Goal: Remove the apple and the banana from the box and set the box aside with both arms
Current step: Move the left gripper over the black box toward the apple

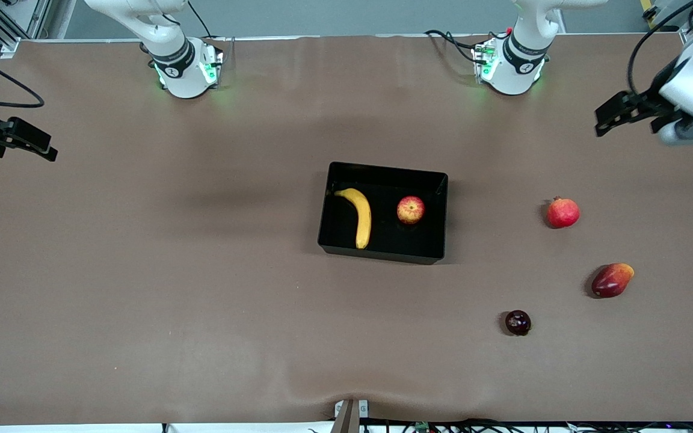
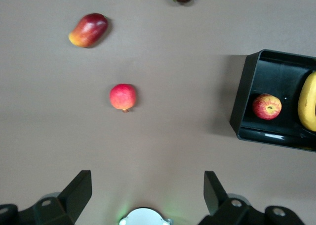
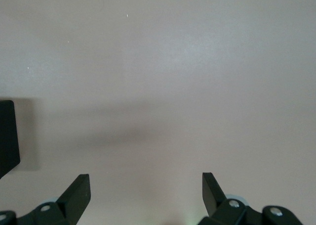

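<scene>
both grippers hung with jaws apart and empty, left gripper (image 1: pixel 614 117) and right gripper (image 1: pixel 30 146) over opposite table ends, arms partly cut off; banana (image 1: pixel 358 215) and apple (image 1: pixel 410 210) lay in the box (image 1: pixel 382 257), mid-table.

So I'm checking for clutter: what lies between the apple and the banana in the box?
Nothing: the front view shows only bare black box floor between the banana and apple.
</scene>
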Robot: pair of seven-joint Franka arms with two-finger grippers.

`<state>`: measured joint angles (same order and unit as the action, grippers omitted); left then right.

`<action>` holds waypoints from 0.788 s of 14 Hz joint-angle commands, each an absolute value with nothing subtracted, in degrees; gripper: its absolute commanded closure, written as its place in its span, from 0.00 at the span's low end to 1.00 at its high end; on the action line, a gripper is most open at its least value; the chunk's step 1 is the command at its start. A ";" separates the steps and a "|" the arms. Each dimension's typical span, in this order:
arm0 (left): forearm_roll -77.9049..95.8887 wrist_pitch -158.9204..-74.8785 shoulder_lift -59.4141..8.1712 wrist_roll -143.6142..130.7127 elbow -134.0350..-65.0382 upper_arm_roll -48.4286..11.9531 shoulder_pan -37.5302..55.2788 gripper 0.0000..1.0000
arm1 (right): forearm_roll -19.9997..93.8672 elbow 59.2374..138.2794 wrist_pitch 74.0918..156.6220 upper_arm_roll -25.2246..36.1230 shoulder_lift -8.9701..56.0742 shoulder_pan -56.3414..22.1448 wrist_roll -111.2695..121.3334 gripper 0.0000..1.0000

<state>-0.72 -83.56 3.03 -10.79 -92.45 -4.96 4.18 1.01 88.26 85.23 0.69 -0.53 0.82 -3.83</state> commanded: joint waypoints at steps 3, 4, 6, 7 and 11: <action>-0.18 -86.82 -5.35 -19.06 -90.79 -12.64 5.89 0.00 | 0.18 87.89 84.99 0.79 -0.09 0.00 -3.51 0.00; -0.26 -88.05 -6.84 -20.73 -91.14 -14.48 5.89 0.00 | 0.18 87.98 84.90 0.79 -0.09 0.00 -3.52 0.00; -1.23 -92.43 -8.26 -24.76 -94.11 -17.48 5.89 0.00 | 0.18 87.98 84.81 0.79 -0.09 0.17 -3.69 0.00; -1.49 -96.03 -8.35 -26.70 -96.39 -18.27 5.98 0.00 | 0.18 87.98 84.81 0.79 -0.09 0.18 -3.60 0.00; -2.45 -103.70 -12.29 -35.31 -99.49 -19.69 8.34 0.00 | 0.18 87.89 84.90 0.79 -0.09 0.18 -3.60 0.00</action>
<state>-0.85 -101.35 -11.01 -31.26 -98.50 -19.49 6.76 0.97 88.27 85.17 0.71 -0.13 0.36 -3.83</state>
